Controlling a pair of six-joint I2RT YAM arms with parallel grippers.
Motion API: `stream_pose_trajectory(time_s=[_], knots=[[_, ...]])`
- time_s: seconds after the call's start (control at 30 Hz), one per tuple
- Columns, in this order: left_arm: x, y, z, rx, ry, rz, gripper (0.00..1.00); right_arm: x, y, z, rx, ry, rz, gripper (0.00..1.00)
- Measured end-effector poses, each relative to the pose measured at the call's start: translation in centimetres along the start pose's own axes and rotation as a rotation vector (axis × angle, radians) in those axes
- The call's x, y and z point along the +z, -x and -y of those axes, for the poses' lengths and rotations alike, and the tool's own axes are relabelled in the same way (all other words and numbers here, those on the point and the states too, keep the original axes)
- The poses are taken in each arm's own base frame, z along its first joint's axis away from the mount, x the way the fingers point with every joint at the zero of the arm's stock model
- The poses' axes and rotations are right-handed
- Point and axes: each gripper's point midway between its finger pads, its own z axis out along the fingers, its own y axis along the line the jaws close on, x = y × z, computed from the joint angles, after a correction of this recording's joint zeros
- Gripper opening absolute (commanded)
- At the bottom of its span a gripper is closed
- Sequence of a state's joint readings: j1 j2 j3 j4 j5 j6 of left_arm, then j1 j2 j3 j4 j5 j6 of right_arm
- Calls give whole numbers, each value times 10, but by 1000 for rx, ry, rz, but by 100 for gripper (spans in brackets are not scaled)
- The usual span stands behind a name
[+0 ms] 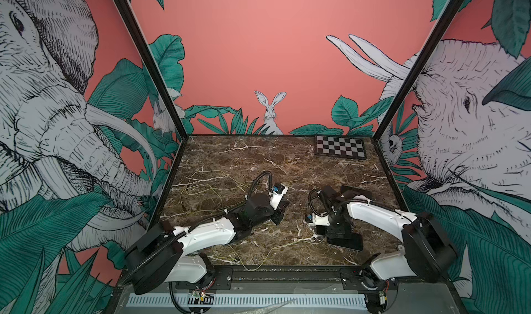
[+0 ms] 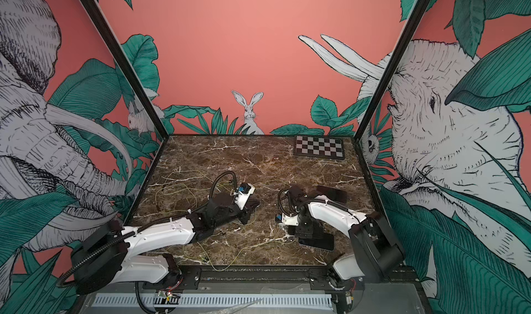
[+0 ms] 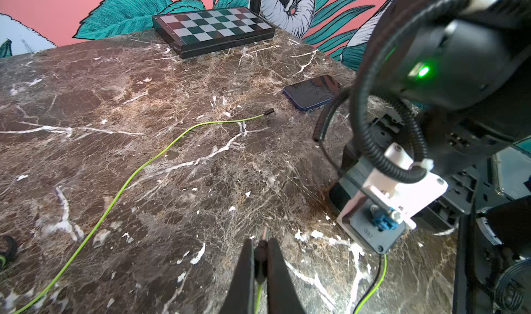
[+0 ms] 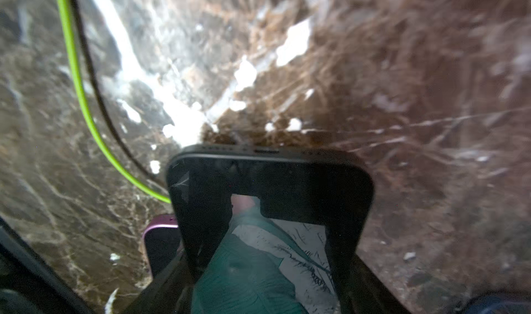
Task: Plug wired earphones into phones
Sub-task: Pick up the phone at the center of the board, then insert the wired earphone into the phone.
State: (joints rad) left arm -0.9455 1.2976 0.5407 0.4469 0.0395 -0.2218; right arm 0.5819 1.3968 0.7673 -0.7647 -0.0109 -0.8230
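Left wrist view: the plug [image 3: 261, 253] of one yellow-green earphone cord [image 3: 258, 294] sits pinched between the left fingers [image 3: 242, 275], which are closed tight on it. The plug's long axis runs along the fingers. Its tip points out past the fingertips and the cord trails back between them. It is held over the brown marble bench [image 3: 143, 82].

A second cord [image 3: 129, 177] lies loose on the bench. Its dark end [image 3: 268, 112] points toward the blue-edged phone [image 3: 311, 93], near but apart from it. That phone lies flat, screen up.

Right wrist view: the black phone [image 4: 270, 180] sits between the right fingers [image 4: 166, 283], which press on both its long edges (a grip, as far as shows). Its long axis runs straight out from the wrist, screen up. The short edge with the port slot [image 4: 265, 151] faces away. A purple-edged phone [image 4: 161, 235] lies just beside it, partly beneath. A green cord [image 4: 74, 82] curves across the bench and passes behind the black phone's corner.

In a top view, loose cords [image 1: 201, 189] loop over the bench's left half. The checkerboard plate [image 1: 340, 150] lies in the far right corner.
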Motion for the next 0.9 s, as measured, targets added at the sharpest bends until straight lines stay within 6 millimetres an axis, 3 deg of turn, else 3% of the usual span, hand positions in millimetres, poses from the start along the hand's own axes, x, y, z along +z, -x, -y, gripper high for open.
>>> stream_pose_trajectory(time_s=[0.23, 0.57, 0.9], knots=[[9, -1, 5, -42, -30, -20, 0, -18, 9, 12, 32, -134, 112, 65], [43, -6, 36, -163, -201, -110, 0, -47, 29, 25, 68, -283, 307, 65], [51, -12, 49, -255, -278, -157, 0, -61, 44, 39, 78, -349, 392, 64]])
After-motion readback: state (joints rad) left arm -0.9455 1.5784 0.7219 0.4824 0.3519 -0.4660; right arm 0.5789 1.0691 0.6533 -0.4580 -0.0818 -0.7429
